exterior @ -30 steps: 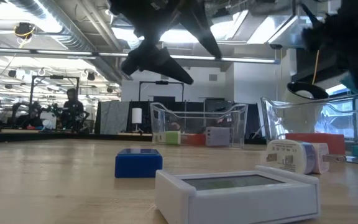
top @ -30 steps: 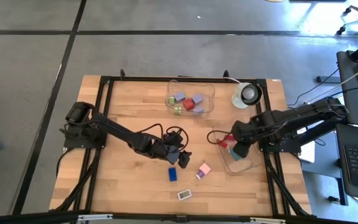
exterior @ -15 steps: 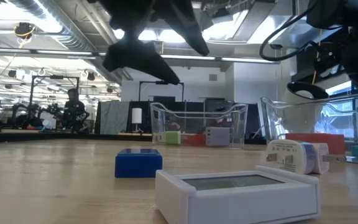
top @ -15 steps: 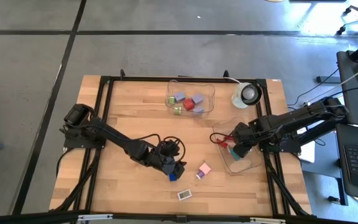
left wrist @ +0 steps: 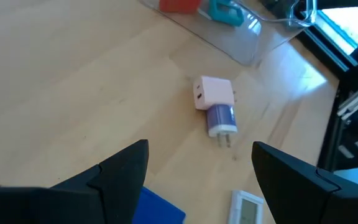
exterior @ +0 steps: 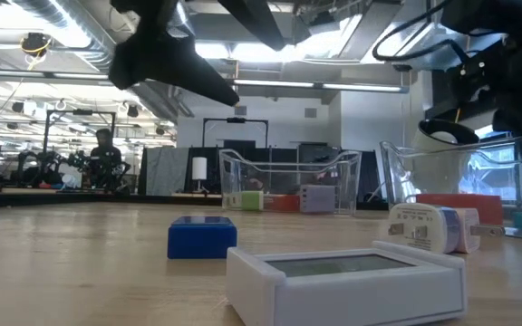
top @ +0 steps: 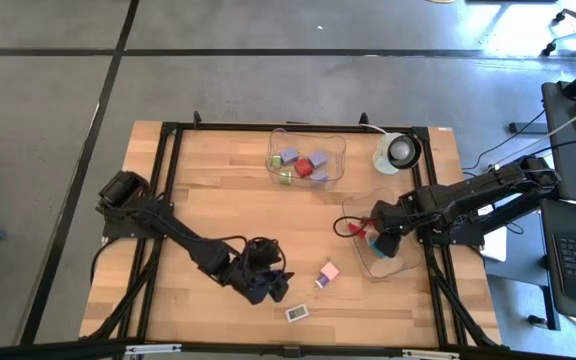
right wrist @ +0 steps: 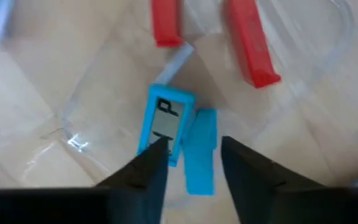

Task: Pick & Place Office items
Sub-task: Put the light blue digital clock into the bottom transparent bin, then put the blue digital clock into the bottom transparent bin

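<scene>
we've several office items binned. our right claw [right wrist: 191, 162] stands parted over the teal piece [right wrist: 169, 127] in its tub [top: 360, 262]; our open left claw [left wrist: 197, 171] hovers above the blue block [left wrist: 157, 211]; the pink adapter [left wrist: 215, 93] beyond and the white piece [top: 297, 313] remain on the worktop [top: 218, 190].

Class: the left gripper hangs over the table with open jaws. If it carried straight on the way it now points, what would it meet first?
Most likely the blue block, whose corner shows between the open jaws of the left gripper. The pink and lavender plug adapter lies farther on. Depth is hard to judge, so this is a best guess.
</scene>
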Controlling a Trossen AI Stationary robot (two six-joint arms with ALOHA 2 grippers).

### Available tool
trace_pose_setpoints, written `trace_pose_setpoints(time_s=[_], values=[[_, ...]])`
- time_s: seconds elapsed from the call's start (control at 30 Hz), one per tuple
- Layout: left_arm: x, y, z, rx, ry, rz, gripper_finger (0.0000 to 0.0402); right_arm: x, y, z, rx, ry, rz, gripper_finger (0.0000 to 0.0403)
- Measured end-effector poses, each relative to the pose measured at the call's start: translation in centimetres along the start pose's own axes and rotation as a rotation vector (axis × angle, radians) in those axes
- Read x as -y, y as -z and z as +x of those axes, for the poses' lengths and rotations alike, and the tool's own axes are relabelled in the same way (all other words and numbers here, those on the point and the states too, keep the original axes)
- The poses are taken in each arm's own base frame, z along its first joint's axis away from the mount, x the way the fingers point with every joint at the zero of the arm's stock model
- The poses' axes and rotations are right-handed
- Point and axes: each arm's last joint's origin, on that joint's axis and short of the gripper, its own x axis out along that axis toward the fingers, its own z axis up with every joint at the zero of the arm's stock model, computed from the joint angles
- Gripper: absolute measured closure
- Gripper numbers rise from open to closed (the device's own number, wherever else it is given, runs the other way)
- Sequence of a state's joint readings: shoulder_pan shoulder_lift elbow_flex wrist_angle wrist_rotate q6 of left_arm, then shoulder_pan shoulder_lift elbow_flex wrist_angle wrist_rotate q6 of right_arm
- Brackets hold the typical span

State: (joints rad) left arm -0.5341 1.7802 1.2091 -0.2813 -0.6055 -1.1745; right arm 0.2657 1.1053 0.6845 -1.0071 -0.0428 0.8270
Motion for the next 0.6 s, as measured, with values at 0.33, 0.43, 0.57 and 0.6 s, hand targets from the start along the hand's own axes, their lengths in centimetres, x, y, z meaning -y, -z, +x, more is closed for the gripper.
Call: trace_pose_setpoints(time_s=[0.33,0.43,0.57,0.6], values=[[-0.2,2.5,1.3,-0.025,-0.04,-0.237,0.0121,-0.6,-0.5,-0.6,0.042,-0.04,-0.102,0.017],[-0.8,3.9,3.0,-0.046,-0.091,-0.371,0.0121,-0.9,-0.7,-1.2,0.061,-0.055,-0.157,0.0168],[-1.7,4.7,4.9,-0.101,-0.148,-0.531,0.0121,-1.2,-1.0,-1.9,0.085,-0.07,-0.252,0.0171],[-1.7,4.5,5.1,-0.115,-0.151,-0.576,0.0121,-1.3,-1.1,-2.0,0.09,-0.072,-0.27,0.0172]])
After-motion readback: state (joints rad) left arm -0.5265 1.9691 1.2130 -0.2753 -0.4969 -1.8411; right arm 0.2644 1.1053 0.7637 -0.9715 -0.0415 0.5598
